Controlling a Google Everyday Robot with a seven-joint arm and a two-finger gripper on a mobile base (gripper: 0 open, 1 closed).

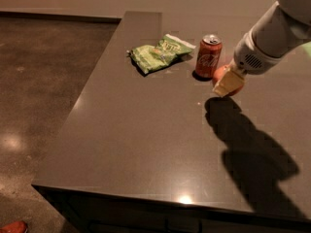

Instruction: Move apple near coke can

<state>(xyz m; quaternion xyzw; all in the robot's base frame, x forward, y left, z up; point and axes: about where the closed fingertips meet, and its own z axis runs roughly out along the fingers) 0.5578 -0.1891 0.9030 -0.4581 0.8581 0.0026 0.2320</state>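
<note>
Red apple (219, 74) sits clamped inside the gripper (228, 85) closed around it, just beside the coke can (209, 56).

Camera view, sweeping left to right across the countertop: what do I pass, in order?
green chip bag → coke can → apple, just right of the can. The gripper is at the apple and overlaps it, so its place in the order is unclear.

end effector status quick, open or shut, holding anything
end effector: closed, holding the apple, close beside the coke can
</note>
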